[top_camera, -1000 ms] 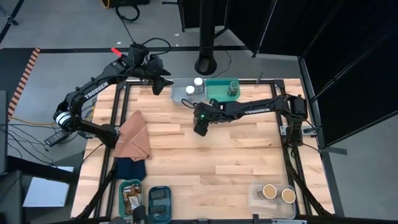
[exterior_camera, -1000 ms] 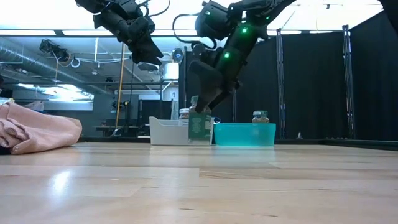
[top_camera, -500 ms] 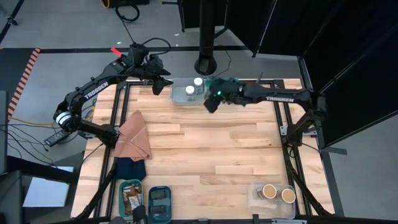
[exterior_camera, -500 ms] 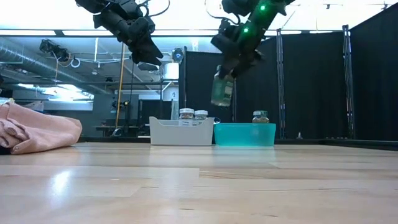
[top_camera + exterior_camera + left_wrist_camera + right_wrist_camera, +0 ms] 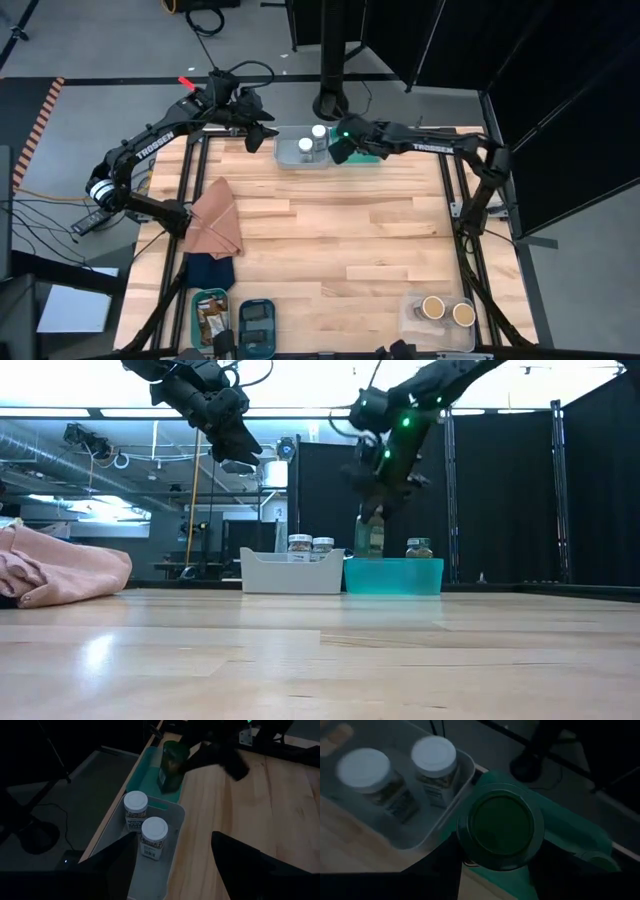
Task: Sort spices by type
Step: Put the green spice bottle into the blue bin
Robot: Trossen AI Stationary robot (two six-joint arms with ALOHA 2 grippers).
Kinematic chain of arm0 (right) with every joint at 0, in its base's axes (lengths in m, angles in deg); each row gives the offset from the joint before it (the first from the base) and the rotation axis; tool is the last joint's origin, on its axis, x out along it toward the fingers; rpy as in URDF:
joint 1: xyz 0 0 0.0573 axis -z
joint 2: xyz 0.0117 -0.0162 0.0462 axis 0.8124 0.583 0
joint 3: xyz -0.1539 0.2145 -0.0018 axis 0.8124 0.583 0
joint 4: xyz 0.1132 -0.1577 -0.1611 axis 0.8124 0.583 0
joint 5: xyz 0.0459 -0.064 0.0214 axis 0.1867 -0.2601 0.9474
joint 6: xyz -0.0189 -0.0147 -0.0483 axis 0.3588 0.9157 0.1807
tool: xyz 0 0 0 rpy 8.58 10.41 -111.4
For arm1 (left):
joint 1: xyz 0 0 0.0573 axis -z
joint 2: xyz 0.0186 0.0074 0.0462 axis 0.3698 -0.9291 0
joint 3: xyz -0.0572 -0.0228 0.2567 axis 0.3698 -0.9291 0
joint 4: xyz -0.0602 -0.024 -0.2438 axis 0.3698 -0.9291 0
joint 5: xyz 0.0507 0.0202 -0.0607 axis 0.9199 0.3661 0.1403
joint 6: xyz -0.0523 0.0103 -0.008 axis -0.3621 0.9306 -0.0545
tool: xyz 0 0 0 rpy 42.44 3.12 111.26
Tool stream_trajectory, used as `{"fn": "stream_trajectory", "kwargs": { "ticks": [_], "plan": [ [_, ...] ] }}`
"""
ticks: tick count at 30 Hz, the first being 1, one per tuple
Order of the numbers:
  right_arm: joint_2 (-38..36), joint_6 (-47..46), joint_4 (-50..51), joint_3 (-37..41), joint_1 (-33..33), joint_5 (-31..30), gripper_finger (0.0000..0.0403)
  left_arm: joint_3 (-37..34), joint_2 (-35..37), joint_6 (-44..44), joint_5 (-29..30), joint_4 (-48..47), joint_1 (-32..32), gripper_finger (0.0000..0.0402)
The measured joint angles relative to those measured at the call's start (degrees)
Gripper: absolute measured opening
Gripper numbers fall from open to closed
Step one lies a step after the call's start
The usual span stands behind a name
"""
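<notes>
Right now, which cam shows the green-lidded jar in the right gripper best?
Right wrist view: the green-lidded jar fills the picture, lid on, clamped in the right gripper above the teal bin. Left wrist view shows its side; low view shows it hanging over the bin; high view hides it under the arm.

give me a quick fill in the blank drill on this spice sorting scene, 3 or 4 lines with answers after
1. The right gripper is shut on a jar with a ____ lid.
2. That jar hangs over the ____ bin.
3. The white bin holds ____ white-lidded jars.
4. The left gripper hovers beside the white bin with its fingers ____.

Missing words: green; teal; two; open
</notes>
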Motion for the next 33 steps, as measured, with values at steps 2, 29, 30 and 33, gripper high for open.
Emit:
{"fn": "stream_trajectory", "kwargs": {
  "ticks": [2, 29, 30, 33],
  "plan": [
    [1.4, -1.2, -0.1, 0.0, 0.7, -0.4, 0.019, 0.0, 0.0, 0.0, 0.2, 0.0, 0.0, 0.0257],
    [6.7, -2.7, -1.1, 0.1, 4.1, 0.5, 0.021, 0.0, 0.0, 0.0, 3.2, 0.5, 0.0, 0.0257],
    [6.7, -2.7, -1.0, 0.1, 4.1, 0.5, 0.0213, 0.0, 0.0, 0.0, 3.2, 0.4, 0.0, 0.0257],
    [6.7, -2.6, -1.2, 0.1, 4.1, 0.5, 0.0219, 0.0, 0.0, 0.0, 3.2, 0.4, 0.0, 0.0257]
  ]
}}
